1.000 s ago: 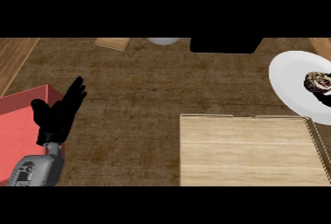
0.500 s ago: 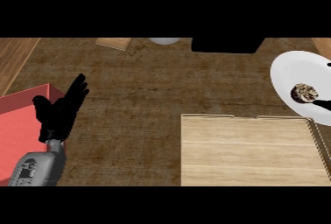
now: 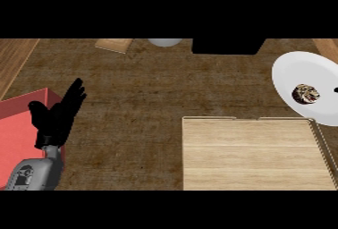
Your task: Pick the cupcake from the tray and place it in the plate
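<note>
The cupcake point(image 3: 306, 94), dark brown with a pale swirled top, sits on the white plate point(image 3: 294, 67) at the right edge of the view. Just below and left of the plate lies the light wooden tray point(image 3: 251, 154), with nothing on it. My left hand point(image 3: 58, 117) rests open at the left, fingers straight and pointing up, over the edge of a red box. A small dark sliver point(image 3: 335, 90) shows at the right border beside the cupcake; it may be my right hand, and it is apart from the cupcake.
A red box point(image 3: 19, 123) fills the lower left. Along the far edge are a small wooden block point(image 3: 113, 44), a white round object point(image 3: 165, 42) and a black box point(image 3: 228, 46). Brown counter point(image 3: 152, 98) lies between my left hand and the tray.
The cupcake has shifted left and slightly down, from the plate's right edge toward its middle. My left hand has barely moved.
</note>
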Robot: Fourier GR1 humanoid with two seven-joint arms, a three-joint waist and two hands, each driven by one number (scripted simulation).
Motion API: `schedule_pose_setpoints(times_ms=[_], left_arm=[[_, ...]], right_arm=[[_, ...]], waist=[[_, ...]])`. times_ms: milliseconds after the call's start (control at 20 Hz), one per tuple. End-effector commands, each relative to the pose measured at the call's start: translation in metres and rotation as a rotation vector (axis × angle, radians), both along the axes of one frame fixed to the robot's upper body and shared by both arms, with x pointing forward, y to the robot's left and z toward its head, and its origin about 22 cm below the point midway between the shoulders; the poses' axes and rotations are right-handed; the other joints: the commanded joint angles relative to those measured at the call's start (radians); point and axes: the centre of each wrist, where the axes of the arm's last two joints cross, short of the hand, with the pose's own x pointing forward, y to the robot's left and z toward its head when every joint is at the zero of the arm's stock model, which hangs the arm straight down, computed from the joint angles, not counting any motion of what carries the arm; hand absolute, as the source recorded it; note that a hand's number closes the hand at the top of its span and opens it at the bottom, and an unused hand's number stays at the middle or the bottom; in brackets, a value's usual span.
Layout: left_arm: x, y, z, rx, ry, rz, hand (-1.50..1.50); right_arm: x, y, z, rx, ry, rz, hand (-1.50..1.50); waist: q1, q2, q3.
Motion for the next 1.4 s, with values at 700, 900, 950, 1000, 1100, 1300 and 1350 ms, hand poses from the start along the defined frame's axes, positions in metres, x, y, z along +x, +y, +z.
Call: schedule_pose_setpoints(times_ms=[700,900,950,1000,1100,1300,1350], left_arm=[[0.007,-0.013,-0.004,0.004,-0.020,-0.021,0.00],[0.007,-0.015,0.003,-0.015,-0.010,-0.018,0.00],[0.012,-0.006,0.003,0.000,-0.009,-0.010,0.00],[-0.005,0.005,0.001,0.009,-0.008,0.004,0.00],[0.005,0.006,0.000,-0.009,-0.008,-0.006,0.00],[0.009,-0.020,-0.003,-0.021,-0.013,-0.029,0.00],[0.002,-0.005,-0.002,0.003,-0.013,-0.023,0.00]], right_arm=[[-0.041,-0.042,-0.001,0.266,0.071,0.114,-1.50],[-0.065,-0.060,-0.002,0.243,0.096,0.088,-1.50],[-0.075,-0.068,-0.001,0.240,0.087,0.079,-1.50],[-0.077,-0.070,-0.002,0.242,0.097,0.046,-1.50],[-0.076,-0.072,0.007,0.224,0.092,0.063,-1.50],[-0.087,-0.083,0.017,0.215,0.118,0.046,-1.50],[-0.085,-0.078,0.007,0.209,0.123,0.004,-1.50]], waist=[[0.015,0.014,0.004],[0.010,0.010,0.004],[0.007,0.015,0.005],[0.019,0.009,0.005],[0.014,0.012,0.004],[0.010,0.013,0.006],[0.024,0.014,0.006]])
